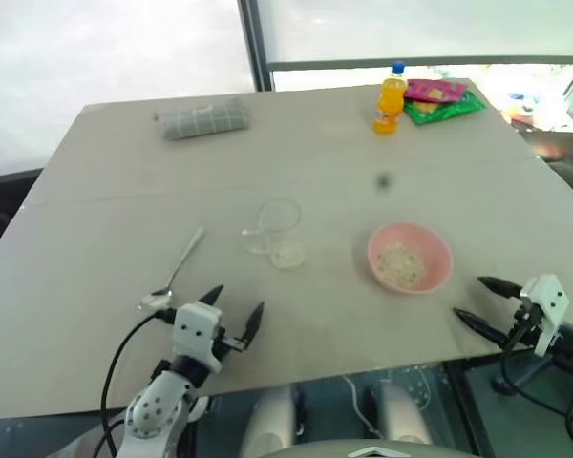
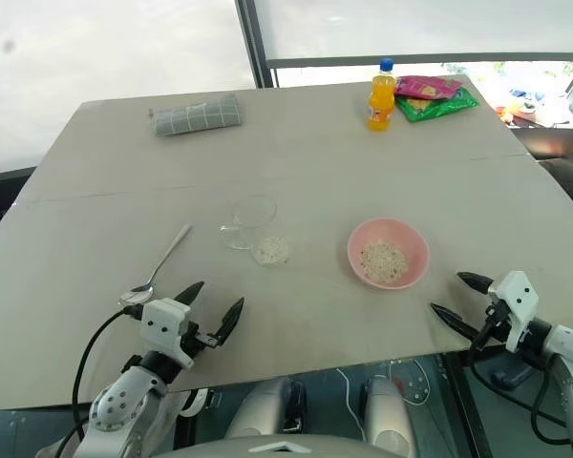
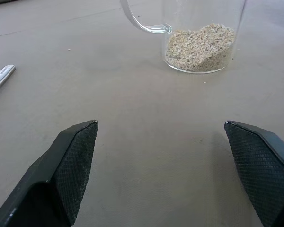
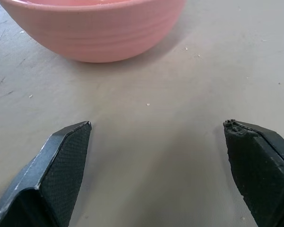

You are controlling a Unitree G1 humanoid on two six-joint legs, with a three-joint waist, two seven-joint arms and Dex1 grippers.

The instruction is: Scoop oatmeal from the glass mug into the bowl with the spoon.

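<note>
The spoon lies free at centre left, the glass mug with oatmeal mid-frame, the bowl to its right, seemingly already holding flakes. Both the left gripper and the right gripper are spread wide, empty. Next move: grasp the spoon handle.

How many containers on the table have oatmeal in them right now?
2. The glass mug near the table's middle holds oatmeal at its bottom, and the pink bowl to its right holds some too. The orange bottle at the far edge holds a drink, not oatmeal.
</note>
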